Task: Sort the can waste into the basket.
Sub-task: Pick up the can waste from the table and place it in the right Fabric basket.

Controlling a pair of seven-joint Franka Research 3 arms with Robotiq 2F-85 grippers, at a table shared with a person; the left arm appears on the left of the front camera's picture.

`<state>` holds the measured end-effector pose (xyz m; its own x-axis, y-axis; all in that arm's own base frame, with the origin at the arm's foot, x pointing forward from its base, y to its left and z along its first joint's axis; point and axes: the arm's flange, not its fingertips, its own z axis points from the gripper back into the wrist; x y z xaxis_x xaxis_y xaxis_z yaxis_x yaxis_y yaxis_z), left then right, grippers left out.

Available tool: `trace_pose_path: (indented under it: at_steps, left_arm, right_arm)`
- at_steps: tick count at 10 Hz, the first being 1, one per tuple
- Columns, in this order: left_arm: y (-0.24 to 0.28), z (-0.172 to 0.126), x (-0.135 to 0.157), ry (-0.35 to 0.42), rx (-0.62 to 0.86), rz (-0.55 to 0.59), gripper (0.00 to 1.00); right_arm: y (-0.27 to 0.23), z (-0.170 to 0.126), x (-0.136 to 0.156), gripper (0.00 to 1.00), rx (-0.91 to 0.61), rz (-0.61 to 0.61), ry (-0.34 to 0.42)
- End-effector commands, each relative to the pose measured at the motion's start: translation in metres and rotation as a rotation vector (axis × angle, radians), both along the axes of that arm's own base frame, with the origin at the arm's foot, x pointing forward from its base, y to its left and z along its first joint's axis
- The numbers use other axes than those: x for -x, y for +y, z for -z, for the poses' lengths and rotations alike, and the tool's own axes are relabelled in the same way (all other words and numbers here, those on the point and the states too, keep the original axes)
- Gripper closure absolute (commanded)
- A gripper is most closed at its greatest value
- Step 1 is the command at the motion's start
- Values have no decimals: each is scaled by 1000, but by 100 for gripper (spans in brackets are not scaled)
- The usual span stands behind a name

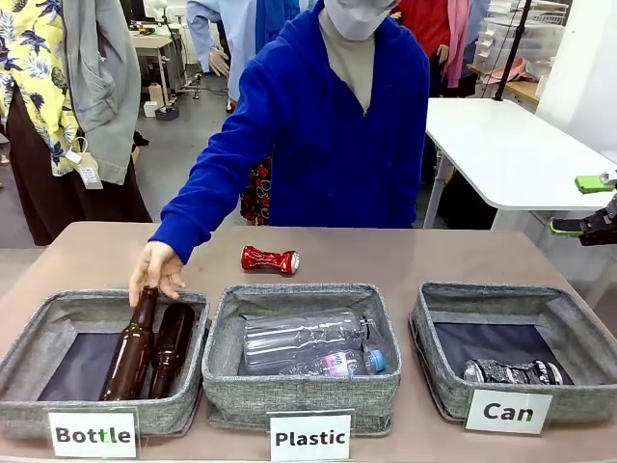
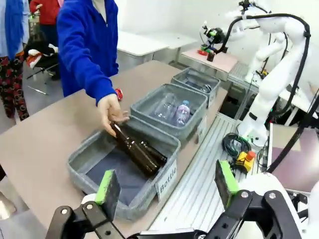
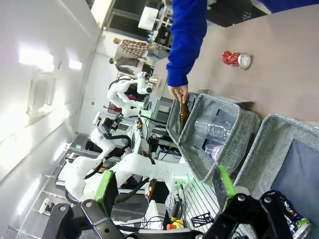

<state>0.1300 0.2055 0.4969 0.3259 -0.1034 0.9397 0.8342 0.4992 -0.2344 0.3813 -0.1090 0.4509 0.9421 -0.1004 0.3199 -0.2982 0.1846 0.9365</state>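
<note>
A crushed red can [image 1: 270, 259] lies on its side on the brown table behind the middle bin; it also shows as the red can [image 3: 236, 59] in the right wrist view. A black-and-silver can [image 1: 513, 371] lies inside the grey "Can" basket [image 1: 501, 292] at the right; the right wrist view has that can [image 3: 294, 221] in the basket [image 3: 271, 149] just below my fingers. My right gripper [image 1: 581, 204] hangs open at the right edge, above and behind the basket, holding nothing. My left gripper [image 2: 167, 181] is open off to the left of the "Bottle" bin.
A person in a blue top has a hand [image 1: 156, 272] on a brown bottle [image 1: 130, 347] in the "Bottle" bin [image 1: 87, 301]. The "Plastic" bin [image 1: 301, 386] holds clear bottles. A white table [image 1: 511, 154] stands behind at the right.
</note>
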Motion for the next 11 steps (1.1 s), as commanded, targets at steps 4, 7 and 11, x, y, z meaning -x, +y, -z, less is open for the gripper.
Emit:
trace_pose_path:
  at_steps: [4,7,11]
  left_arm:
    - [-143,-5,-89,99,-67,47,0]
    - [-156,-40,-170,258,-244,141,0]
    - [-208,-42,-288,432,-504,214,0]
  right_arm:
    - [-2,-1,1,0,2,-14,-16]
    - [-2,-1,1,0,2,-14,-16]
    - [-2,-1,1,0,2,-14,-16]
